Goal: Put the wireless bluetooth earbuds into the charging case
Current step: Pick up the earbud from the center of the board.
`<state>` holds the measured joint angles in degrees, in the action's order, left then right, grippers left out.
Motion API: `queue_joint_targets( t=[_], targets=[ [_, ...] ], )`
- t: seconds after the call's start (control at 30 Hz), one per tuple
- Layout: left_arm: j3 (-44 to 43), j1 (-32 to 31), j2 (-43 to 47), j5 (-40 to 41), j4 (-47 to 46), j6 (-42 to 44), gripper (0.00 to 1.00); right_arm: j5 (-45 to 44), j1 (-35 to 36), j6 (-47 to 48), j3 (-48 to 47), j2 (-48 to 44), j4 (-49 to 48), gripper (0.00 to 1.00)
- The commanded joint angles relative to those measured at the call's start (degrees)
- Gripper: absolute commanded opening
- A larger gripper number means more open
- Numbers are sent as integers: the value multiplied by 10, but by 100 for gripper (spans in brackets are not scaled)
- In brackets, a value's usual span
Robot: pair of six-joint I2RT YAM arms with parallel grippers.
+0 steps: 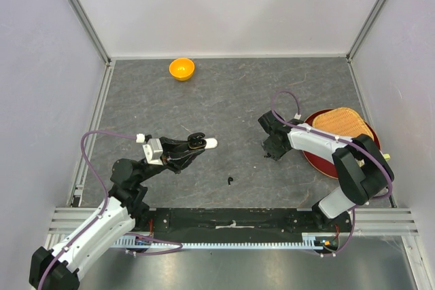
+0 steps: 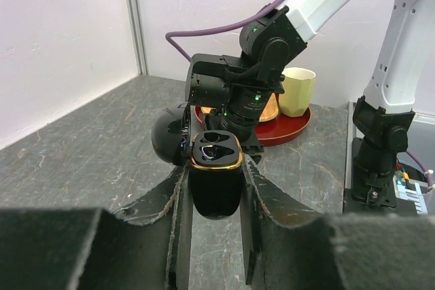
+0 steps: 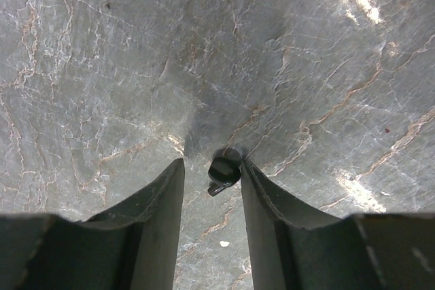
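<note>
The charging case [image 2: 216, 191] is a glossy black pebble with a gold rim. It stands open, its lid hanging to the left and two dark sockets facing up. My left gripper [image 2: 215, 168] is shut on its body and holds it above the table, also seen from above [image 1: 193, 143]. Further right, my right gripper [image 1: 274, 151] points down at the table. Its jaws [image 3: 212, 164] stand open around a black earbud [image 3: 223, 170] that lies on the table and touches the right finger, with a gap to the left finger. Another black earbud [image 1: 231, 181] lies loose between the arms.
An orange bowl [image 1: 181, 68] sits at the back of the table. A red tray [image 1: 325, 162] at the right holds a woven mat [image 1: 343, 123] and a pale yellow cup [image 2: 297, 92]. Aluminium rails and white walls border the table.
</note>
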<state>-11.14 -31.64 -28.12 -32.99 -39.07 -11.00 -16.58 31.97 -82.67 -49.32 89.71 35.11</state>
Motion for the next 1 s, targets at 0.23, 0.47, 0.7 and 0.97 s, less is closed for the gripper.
queue_joint_targets(
  t=[0.23,0.47,0.7,0.97],
  targets=[
    [-2,-2,2,13,-9,19,2,-9,-3,-1,8,11,-6,41],
    [-3,-2,-2,13,-8,19,2,-5,-3,33,-2,23,-6,33],
    [-3,-1,-4,13,-8,18,2,1,-2,147,-31,43,-10,21],
    [-4,-1,-3,15,-6,20,2,26,5,345,-30,44,-69,21]
  ],
)
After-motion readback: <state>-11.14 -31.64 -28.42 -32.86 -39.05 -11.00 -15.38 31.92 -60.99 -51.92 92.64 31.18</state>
